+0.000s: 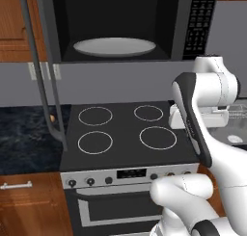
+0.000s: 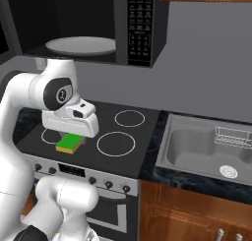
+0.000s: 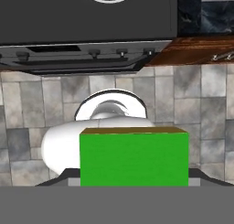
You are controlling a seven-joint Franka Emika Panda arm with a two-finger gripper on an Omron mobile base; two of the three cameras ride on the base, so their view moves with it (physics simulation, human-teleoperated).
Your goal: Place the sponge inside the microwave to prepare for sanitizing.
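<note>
Black stovetop (image 2: 88,136), flat green-topped, yellow-bottomed sponge (image 2: 69,143) in end effector (image 2: 70,136)

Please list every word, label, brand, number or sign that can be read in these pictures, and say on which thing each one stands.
No text can be read with certainty.
Microwave keypad: rows of white marks, too small to read.
Stove control panel: small marks, too blurred to read.
Arm joint cap: a small white mark, unclear.
Sponge: no text.
</note>
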